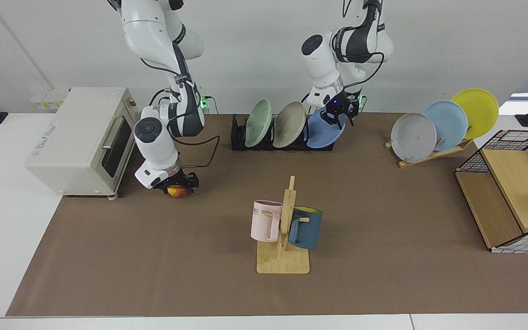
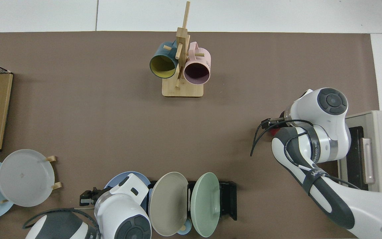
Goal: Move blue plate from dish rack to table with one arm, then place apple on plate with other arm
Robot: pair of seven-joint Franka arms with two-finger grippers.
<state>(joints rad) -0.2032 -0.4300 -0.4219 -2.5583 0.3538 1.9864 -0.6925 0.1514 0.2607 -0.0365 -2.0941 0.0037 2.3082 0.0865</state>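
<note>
The blue plate (image 1: 321, 133) (image 2: 119, 179) leans in the end slot of the black dish rack (image 1: 239, 137) (image 2: 229, 199), beside a beige and a green plate. My left gripper (image 1: 338, 118) (image 2: 86, 196) sits at the plate's upper rim, part shut, with a finger on either side of the edge. The apple (image 1: 178, 191) rests on the brown mat of the table (image 1: 383, 220), in front of the toaster oven. My right gripper (image 1: 174, 184) (image 2: 270, 122) is lowered right onto it and covers its top. In the top view the right arm hides nearly all of the apple.
A toaster oven (image 1: 76, 137) stands close beside the right arm. A wooden mug tree (image 1: 284, 224) with a pink and a dark blue mug stands mid-mat. A wooden plate stand (image 1: 429, 153) holds grey, pale blue and yellow plates. A wire-and-wood shelf (image 1: 511, 192) is on my far left.
</note>
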